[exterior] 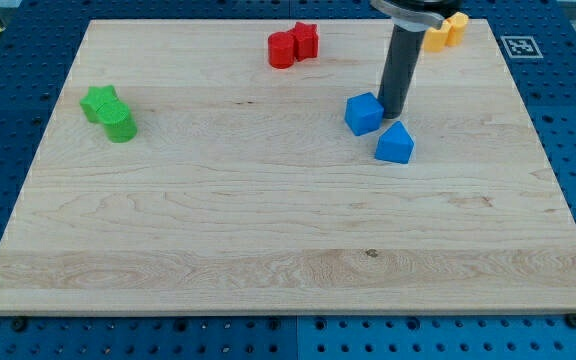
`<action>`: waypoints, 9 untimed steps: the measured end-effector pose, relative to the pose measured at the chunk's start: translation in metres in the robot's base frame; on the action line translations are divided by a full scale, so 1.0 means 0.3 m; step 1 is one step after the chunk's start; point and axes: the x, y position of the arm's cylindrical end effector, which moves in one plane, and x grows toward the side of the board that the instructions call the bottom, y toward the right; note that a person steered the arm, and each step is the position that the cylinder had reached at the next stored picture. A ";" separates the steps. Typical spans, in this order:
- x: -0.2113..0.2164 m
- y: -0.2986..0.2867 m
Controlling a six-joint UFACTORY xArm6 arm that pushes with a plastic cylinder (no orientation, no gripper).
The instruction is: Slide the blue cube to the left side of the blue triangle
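The blue cube (363, 113) sits on the wooden board (268, 220), right of centre toward the view's top. The blue triangle (395, 144) lies just below and to the right of it, nearly touching. My tip (392, 112) rests on the board right beside the cube's right side and just above the triangle. The dark rod rises from there to the view's top edge.
Two red blocks (293, 45) sit together at the top centre. Two yellow blocks (444, 32) sit at the top right, partly behind the rod's mount. Two green blocks (109, 112) sit at the left. A marker tag (517, 46) lies off the board's top right corner.
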 end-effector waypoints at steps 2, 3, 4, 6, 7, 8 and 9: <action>-0.145 -0.006; -0.134 -0.060; -0.066 -0.060; -0.013 -0.079; 0.026 -0.091; 0.014 -0.095; -0.050 -0.051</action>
